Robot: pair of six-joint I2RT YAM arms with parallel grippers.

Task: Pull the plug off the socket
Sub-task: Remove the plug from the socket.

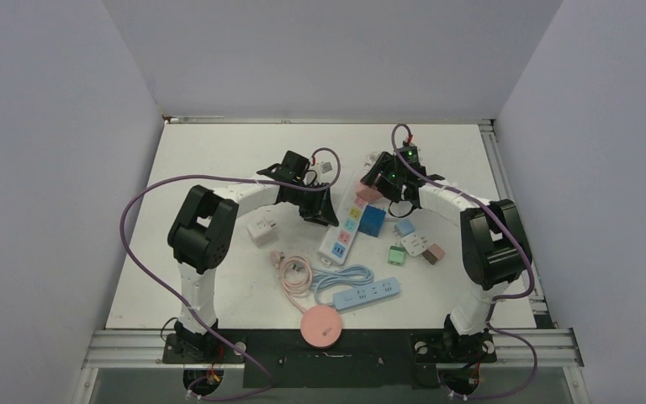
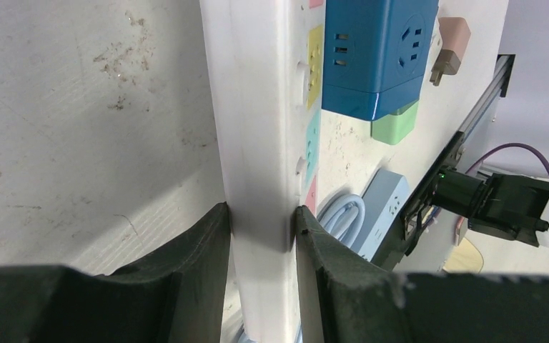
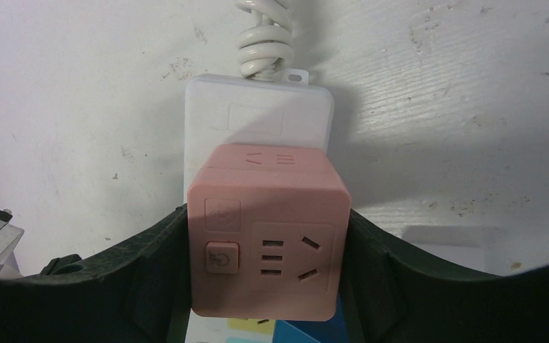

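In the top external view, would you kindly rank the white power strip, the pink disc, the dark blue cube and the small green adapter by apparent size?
1. white power strip, even though it is partly covered
2. pink disc
3. dark blue cube
4. green adapter

Blue power strip [image 1: 368, 294] on white tabletop [image 1: 219, 151]. Pink disc [image 1: 323, 326] at its near-left; coiled pink cable [image 1: 294, 271] left; white adapter [image 1: 260, 229] far-left; 4 small adapters [image 1: 415, 244] beyond its right end.
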